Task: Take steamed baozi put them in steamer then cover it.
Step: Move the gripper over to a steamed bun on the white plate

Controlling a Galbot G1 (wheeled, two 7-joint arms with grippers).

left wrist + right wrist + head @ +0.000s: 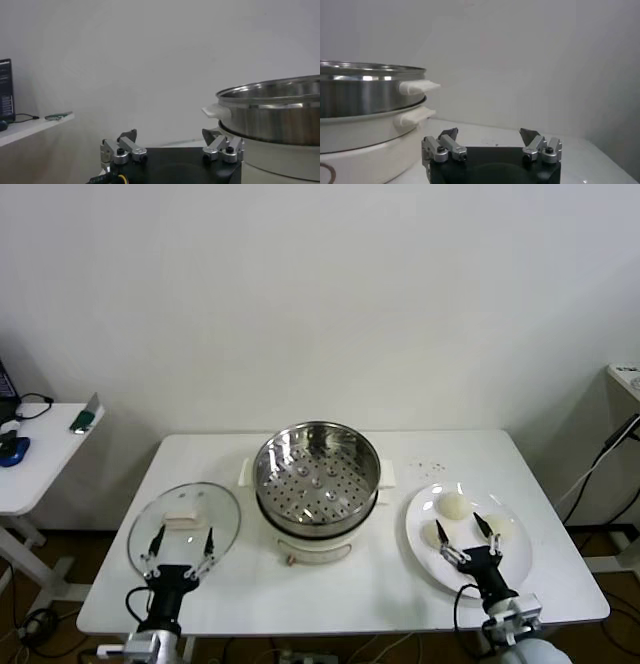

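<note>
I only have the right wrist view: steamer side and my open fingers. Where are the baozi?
Observer: On the white plate right of the steamer; the right gripper hovers above it, near one baozi.
Operator: Anything in the steamer yet?
Observer: No, its perforated floor is bare.
Operator: And the cover?
Observer: The cover lies flat on the table, left of the steamer, with the open left gripper over its near edge.

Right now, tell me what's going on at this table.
Nothing is being held. The steamer sits empty and uncovered mid-table, the glass cover flat on the table to its left, the baozi on the white plate to its right. The left tool hangs open over the cover, the right tool open over the plate.
</note>
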